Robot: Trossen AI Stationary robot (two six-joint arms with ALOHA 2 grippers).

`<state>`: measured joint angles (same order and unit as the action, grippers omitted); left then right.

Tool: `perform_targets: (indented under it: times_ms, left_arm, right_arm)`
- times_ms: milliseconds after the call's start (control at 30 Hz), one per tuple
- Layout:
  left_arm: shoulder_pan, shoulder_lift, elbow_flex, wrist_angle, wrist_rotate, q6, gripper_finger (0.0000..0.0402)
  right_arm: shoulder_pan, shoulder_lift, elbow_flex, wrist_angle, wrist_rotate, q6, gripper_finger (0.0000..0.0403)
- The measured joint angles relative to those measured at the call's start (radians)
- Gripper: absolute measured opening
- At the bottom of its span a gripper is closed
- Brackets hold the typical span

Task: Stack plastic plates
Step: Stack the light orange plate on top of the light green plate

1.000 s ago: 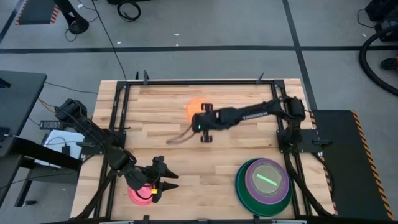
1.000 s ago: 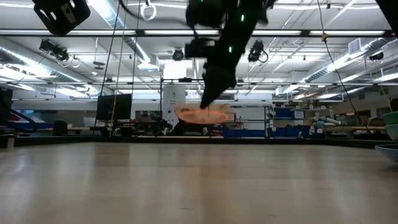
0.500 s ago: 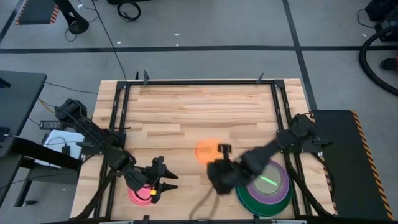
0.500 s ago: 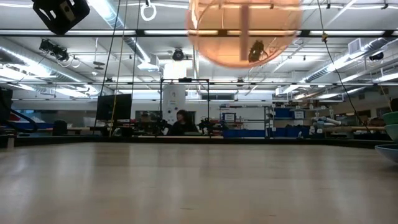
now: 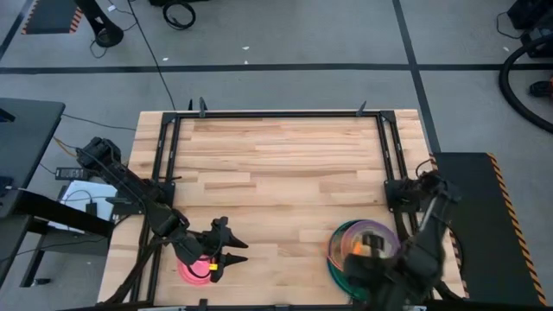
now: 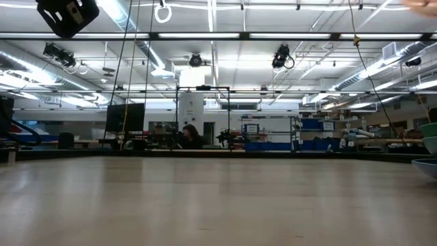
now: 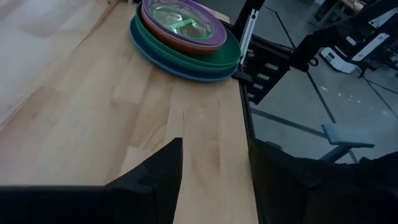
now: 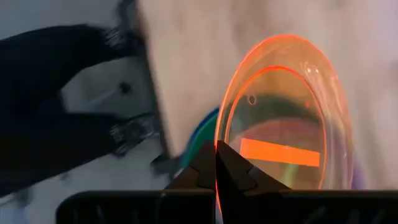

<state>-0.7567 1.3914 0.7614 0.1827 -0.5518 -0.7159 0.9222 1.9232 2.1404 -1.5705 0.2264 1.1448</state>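
My right gripper (image 5: 363, 259) hangs over the plate stack (image 5: 335, 252) near the table's near right corner, shut on a small translucent orange plate (image 8: 286, 118). The stack (image 7: 180, 31) has a blue plate at the bottom, then green, red-orange and purple ones, with a lime plate lying on top. My left gripper (image 7: 214, 180) is open near the near left corner, above a pink plate (image 5: 192, 271) that lies flat on the table. Whether it touches that plate does not show. My right gripper pinches the orange plate by its rim (image 8: 217, 146) between its two fingers (image 8: 202, 171). The plate reaches out ahead of the fingers. It is lifted clear, above the stack (image 8: 199, 140).
A black metal frame (image 5: 173, 147) runs along the table's left, far and right sides. The bare wooden tabletop (image 5: 276, 164) spreads across the middle and far part. In the low view only the stack's edge (image 6: 430, 147) shows at the right.
My right gripper has carried the orange plate from the far middle of the table toward the near right corner, lifted clear all the way, and now holds it above the stack. It stayed shut on the plate.
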Motion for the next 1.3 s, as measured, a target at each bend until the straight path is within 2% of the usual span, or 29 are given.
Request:
perform_targets:
  times_ms: [167, 233, 367, 467, 833, 1067, 1300]
  left_arm:
    - [0.001, 0.0, 0.0, 0.0, -0.001, 0.021, 0.019]
    - [0.001, 0.0, 0.0, 0.0, -0.001, 0.02, 0.019]
    - [0.001, 0.0, 0.0, 0.004, -0.001, 0.02, 0.019]
    - [0.001, 0.0, 0.0, 0.006, -0.001, 0.021, 0.019]
    - [0.001, 0.0, 0.0, 0.005, -0.001, 0.022, 0.019]
    - [0.002, 0.0, 0.0, 0.005, -0.002, 0.025, 0.019]
    - [0.047, 0.0, 0.0, 0.011, -0.002, 0.082, 0.019]
  right_arm:
    - [0.069, 0.018, -0.023, 0.005, -0.019, 0.117, 0.0003]
    - [0.084, 0.021, -0.081, -0.002, -0.032, 0.153, 0.0003]
    - [0.085, 0.02, -0.221, -0.002, -0.149, 0.2, 0.0003]
    - [0.084, 0.021, -0.292, -0.002, -0.168, 0.23, 0.0005]
    - [0.077, 0.02, -0.421, 0.023, -0.103, 0.31, 0.0007]
    - [0.083, 0.02, -0.454, 0.068, -0.087, 0.381, 0.0008]
    - [0.11, 0.02, -0.523, 0.125, -0.077, 0.43, 0.0009]
